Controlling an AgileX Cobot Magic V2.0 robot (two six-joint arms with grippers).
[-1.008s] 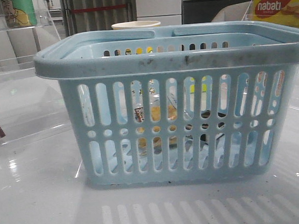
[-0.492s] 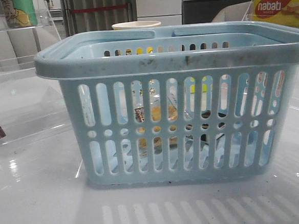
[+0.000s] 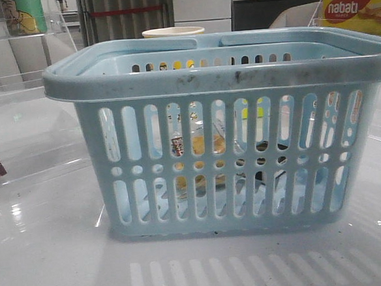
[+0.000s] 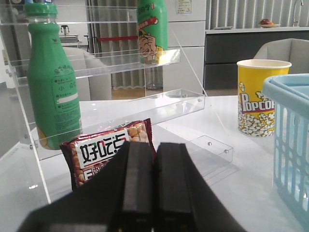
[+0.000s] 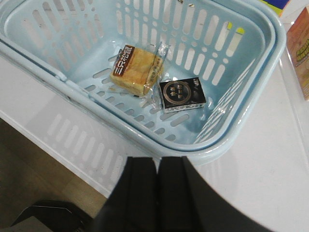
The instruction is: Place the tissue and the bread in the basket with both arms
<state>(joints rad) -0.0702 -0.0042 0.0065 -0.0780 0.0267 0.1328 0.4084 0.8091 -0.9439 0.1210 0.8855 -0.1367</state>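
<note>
We find bread (image 5: 136, 69) and tissue (image 5: 182, 95) lying in basket (image 5: 227, 145), both light, soft, crinkly-wrapped, best pinched at wrap edge; left gripper (image 4: 153, 186) & right gripper (image 5: 157, 193) closed, empty.

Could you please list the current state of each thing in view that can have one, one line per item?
basket: upright on the table, handles folded down.
bread: bagged, lying flat on the basket floor.
black packet: lying flat in the basket beside the bread.
left hand: shut, empty.
right hand: shut, empty, outside the basket.
popcorn cup: upright.
green bottle: upright, capped, on the clear shelf.
</note>
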